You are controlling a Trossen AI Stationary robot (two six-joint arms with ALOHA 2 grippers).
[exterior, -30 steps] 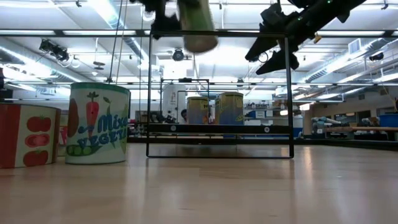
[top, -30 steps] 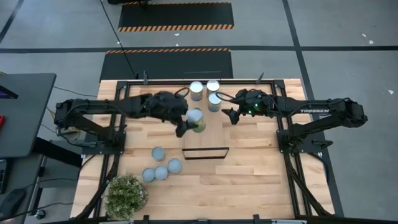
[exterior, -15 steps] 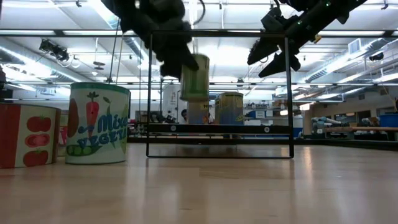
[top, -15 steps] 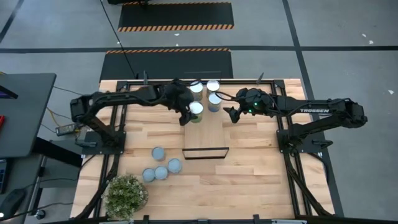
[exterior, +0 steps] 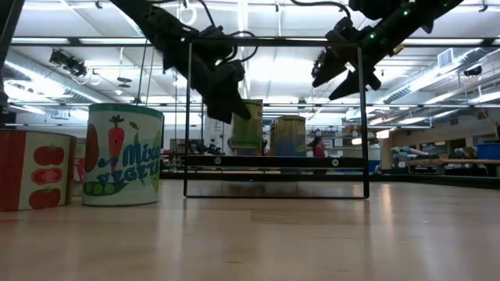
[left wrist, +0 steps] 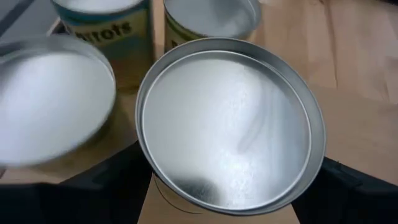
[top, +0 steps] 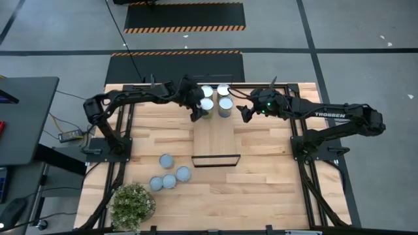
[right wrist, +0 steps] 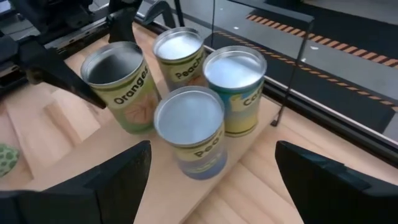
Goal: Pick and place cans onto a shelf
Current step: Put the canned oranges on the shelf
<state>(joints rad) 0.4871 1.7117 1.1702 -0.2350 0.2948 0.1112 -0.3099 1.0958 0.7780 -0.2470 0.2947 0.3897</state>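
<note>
1. Nearest the front edge of the surface [top: 261, 189] stands a potted plant [top: 132, 205], at the left corner.
2. Just beyond it, 4 loose cans [top: 169, 181] sit on the planks: 3 bunched together and 1 a little farther back, all left of the shelf and clear of it.
3. The shelf [top: 215, 138] runs from the middle of the surface toward the far edge, with its black frame [top: 215, 160] at the near end.
4. At the far end of the shelf, the left gripper [top: 199, 112] holds the orange-labelled can [right wrist: 121, 84] upright, its jaws standing wide and clamped around the can's sides; in the low view the can sits level with the others on the board, though contact with the wood cannot be confirmed.
5. Just beside that can stand 3 more cans [right wrist: 189, 127], close together on the shelf's far end, 2 with peach labels and 1 with a blue-green label.
6. The right gripper [top: 246, 115] hangs to the right of this group, above the surface, its jaws spread wide and holding nothing.
</note>
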